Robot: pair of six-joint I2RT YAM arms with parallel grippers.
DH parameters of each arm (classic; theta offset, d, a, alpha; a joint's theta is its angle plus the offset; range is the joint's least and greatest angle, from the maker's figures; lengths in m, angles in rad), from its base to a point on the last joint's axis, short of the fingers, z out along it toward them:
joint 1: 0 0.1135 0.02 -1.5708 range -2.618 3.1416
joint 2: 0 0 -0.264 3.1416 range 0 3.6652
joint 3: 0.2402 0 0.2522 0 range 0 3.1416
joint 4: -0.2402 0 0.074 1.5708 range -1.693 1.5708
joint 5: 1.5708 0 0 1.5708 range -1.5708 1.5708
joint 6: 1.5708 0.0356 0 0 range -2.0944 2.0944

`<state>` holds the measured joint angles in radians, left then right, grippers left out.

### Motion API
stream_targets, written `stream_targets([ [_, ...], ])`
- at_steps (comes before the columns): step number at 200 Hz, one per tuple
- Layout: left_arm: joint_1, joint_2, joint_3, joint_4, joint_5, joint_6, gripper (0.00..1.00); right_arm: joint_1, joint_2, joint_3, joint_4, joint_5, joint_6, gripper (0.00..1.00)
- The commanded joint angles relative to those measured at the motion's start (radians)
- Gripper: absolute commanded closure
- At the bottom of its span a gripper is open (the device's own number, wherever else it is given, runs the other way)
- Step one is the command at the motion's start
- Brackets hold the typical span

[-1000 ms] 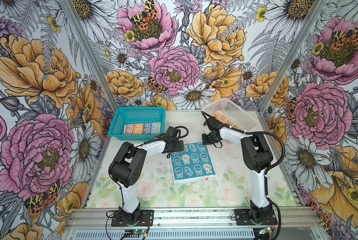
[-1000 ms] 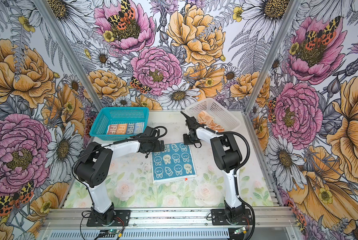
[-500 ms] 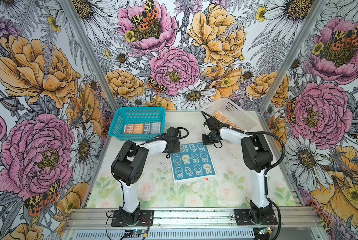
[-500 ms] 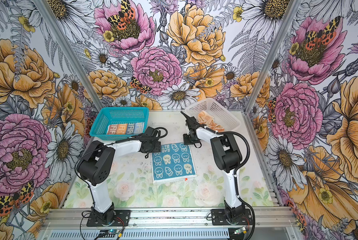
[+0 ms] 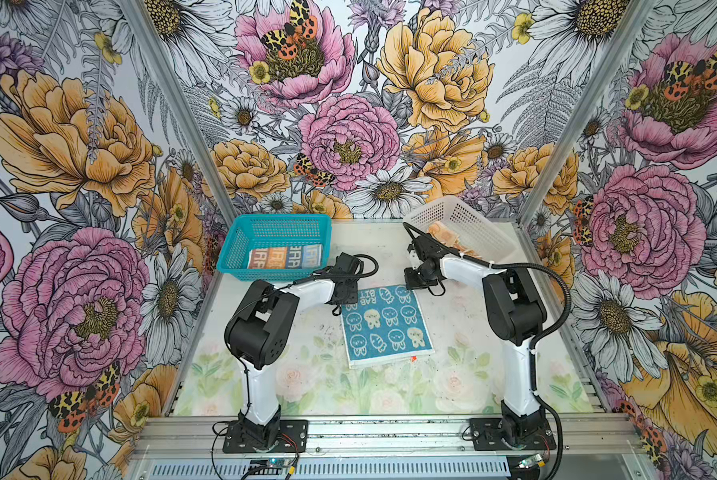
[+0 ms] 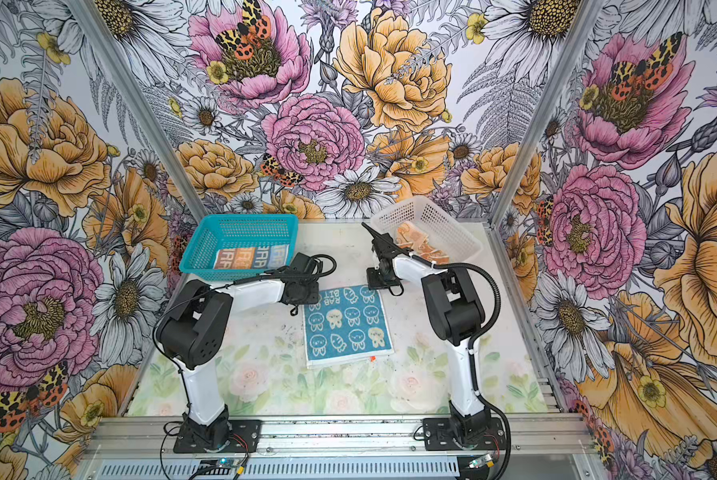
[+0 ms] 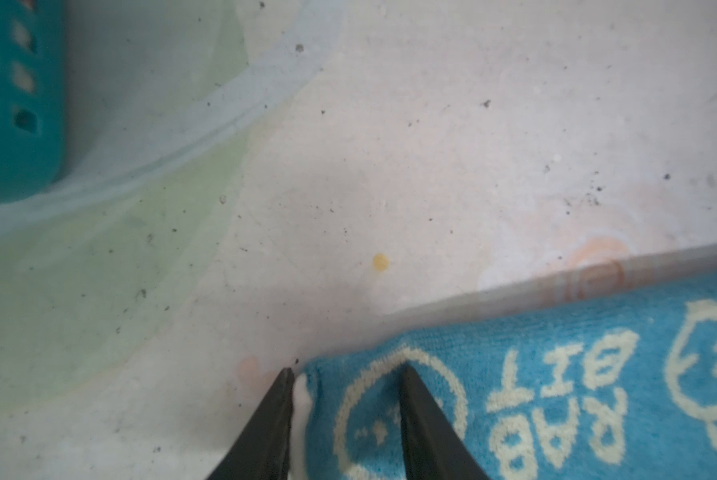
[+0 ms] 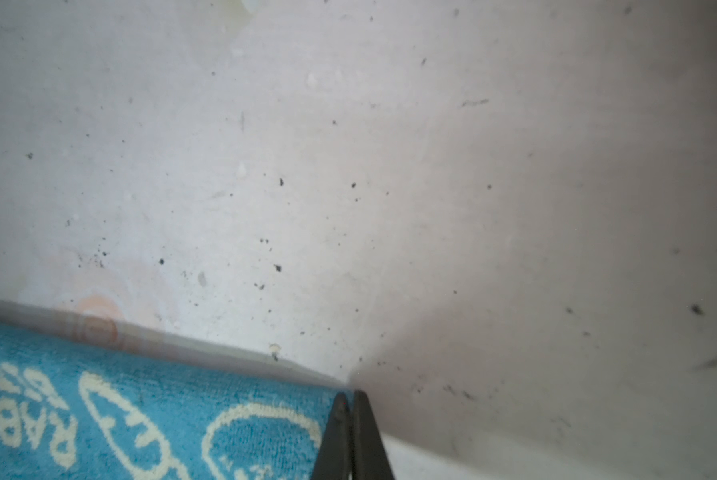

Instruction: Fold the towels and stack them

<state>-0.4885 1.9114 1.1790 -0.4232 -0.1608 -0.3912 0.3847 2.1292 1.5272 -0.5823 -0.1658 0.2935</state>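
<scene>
Astride a teal towel (image 7: 556, 374) corner, the parted left gripper (image 7: 346, 369) should bite deep before lifting; right gripper (image 8: 350, 393) is shut.

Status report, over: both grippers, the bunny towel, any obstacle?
Left gripper open, straddling bunny towel far corner. Right gripper shut at the other far corner; grip unclear. Towel flat on table. Nothing on it.
</scene>
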Motion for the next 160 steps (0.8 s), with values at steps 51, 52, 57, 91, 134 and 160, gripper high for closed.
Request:
stream_targets([
  [51, 0.026, -0.03, -0.037, -0.047, -0.081, 0.032, 0.66, -0.006, 0.02, -0.007, -0.001, -0.021, -0.012, 1.0],
  [52, 0.027, -0.029, -0.037, -0.047, -0.08, 0.032, 0.65, -0.006, 0.02, -0.007, -0.001, -0.022, -0.012, 1.0],
  [57, 0.029, -0.031, -0.037, -0.046, -0.081, 0.032, 0.66, -0.005, 0.02, -0.007, 0.0, -0.022, -0.011, 1.0],
  [91, 0.034, -0.034, -0.039, -0.049, -0.088, 0.029, 0.65, -0.006, 0.021, -0.008, 0.0, -0.023, -0.012, 1.0],
  [134, 0.044, -0.029, -0.033, -0.047, -0.088, 0.027, 0.74, -0.005, 0.02, -0.007, 0.0, -0.026, -0.012, 1.0],
  [160, 0.043, -0.02, -0.023, -0.049, -0.079, 0.032, 0.83, -0.006, 0.021, -0.008, 0.0, -0.029, -0.012, 1.0],
])
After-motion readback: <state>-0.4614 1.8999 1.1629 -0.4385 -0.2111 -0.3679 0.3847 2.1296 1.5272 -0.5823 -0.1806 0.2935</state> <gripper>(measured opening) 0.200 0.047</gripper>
